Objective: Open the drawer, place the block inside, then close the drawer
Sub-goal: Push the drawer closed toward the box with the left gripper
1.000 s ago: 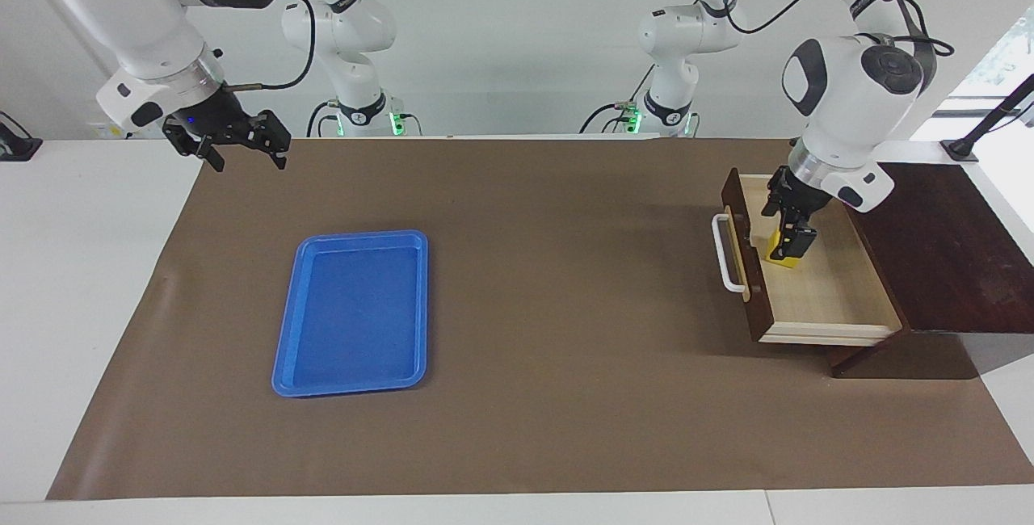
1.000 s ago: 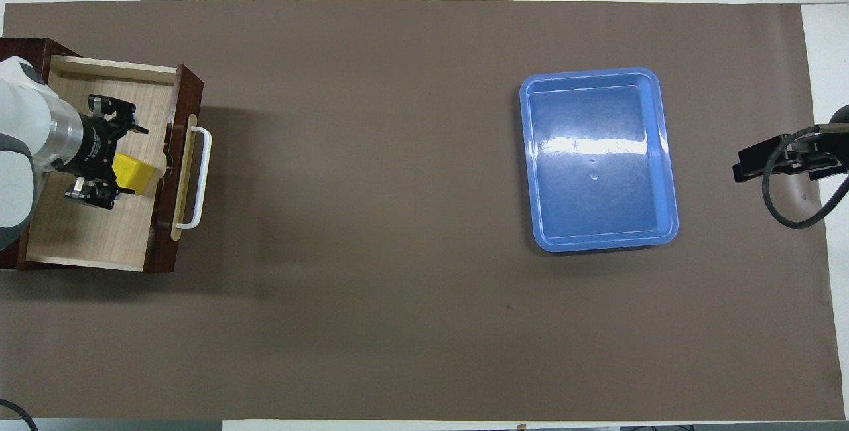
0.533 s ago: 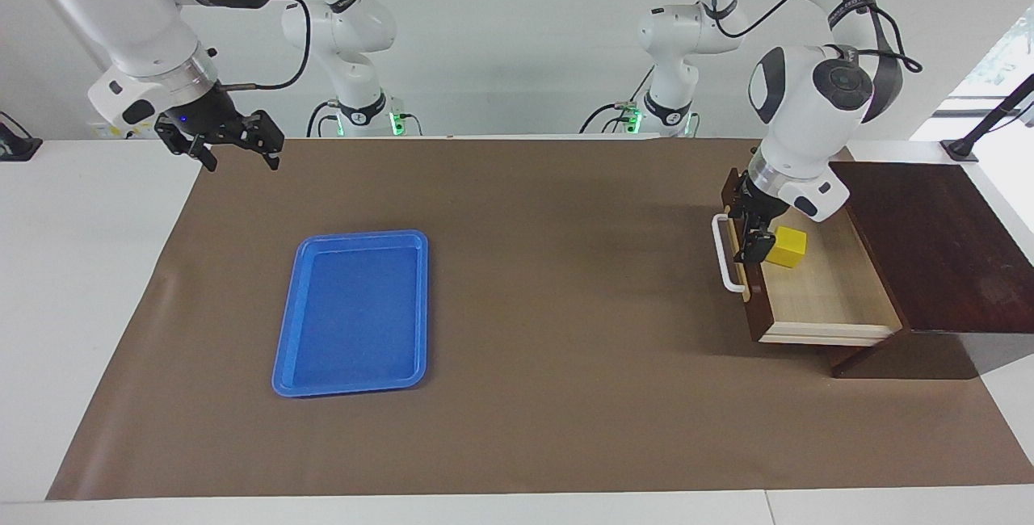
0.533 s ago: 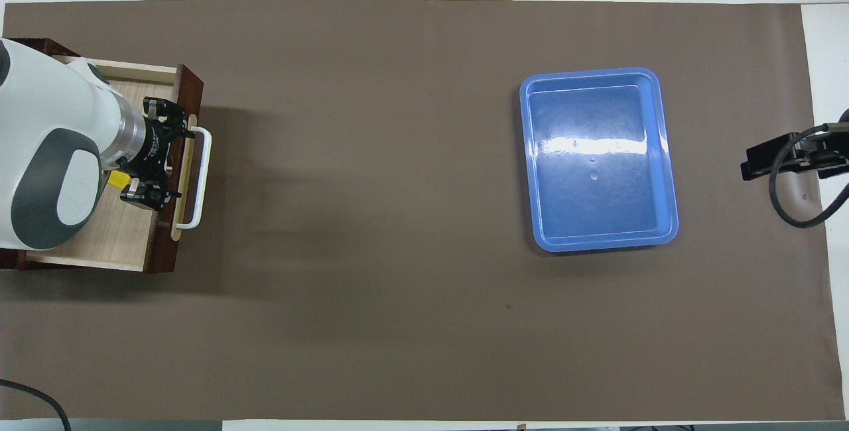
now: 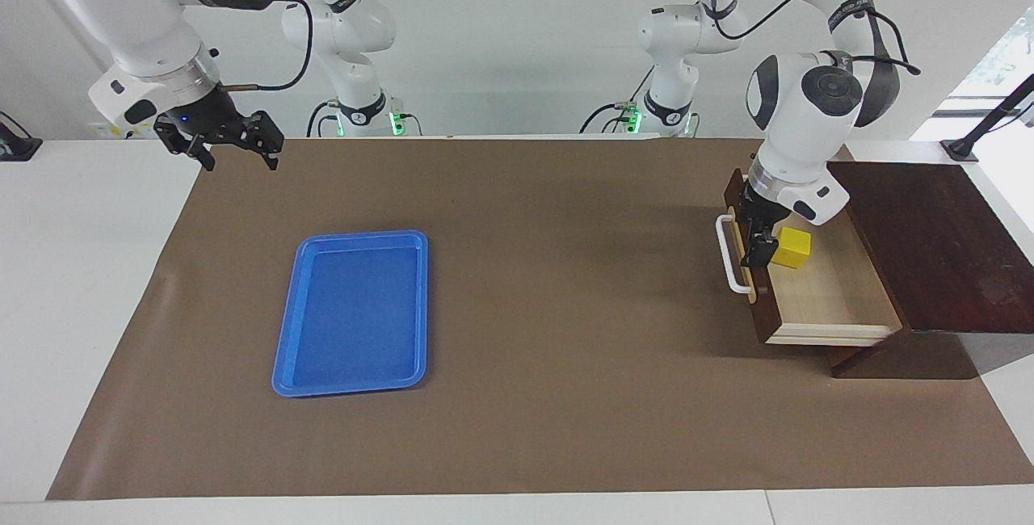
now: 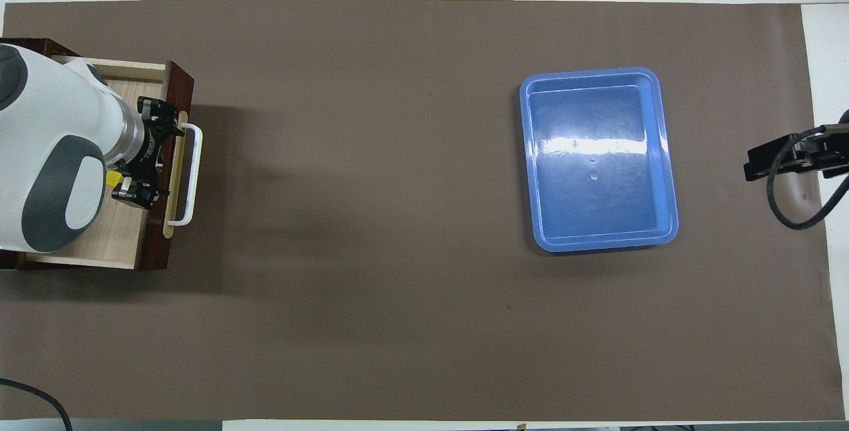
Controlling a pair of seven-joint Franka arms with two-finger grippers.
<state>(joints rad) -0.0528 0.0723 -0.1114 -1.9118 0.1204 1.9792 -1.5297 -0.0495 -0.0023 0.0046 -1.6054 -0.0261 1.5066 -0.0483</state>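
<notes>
**My left pincer at the drawer front, block lying inside**

From the facing camera: my left arm arches down from its base with the white wrist tipped toward the drawer, which stands pulled out of the dark wooden box at the left arm's end of the desk. My left pincer points down at the inner side of the dark drawer front, just beside the white bar handle. Its fingers are spread. The yellow block rests on the pale drawer floor, right next to the pincer. My right arm waits, its right pincer raised over the middle of the desk's edge at the right arm's end, fingers spread and holding nothing. The blue tray lies on the brown mat toward that end.

From the overhead camera: my left arm's white forearm covers much of the drawer. The left pincer sits over the drawer front, close to the handle. Only a sliver of the block shows beside the wrist. The tray sits well apart. The right pincer shows at the edge of the desk at the right arm's end.
</notes>
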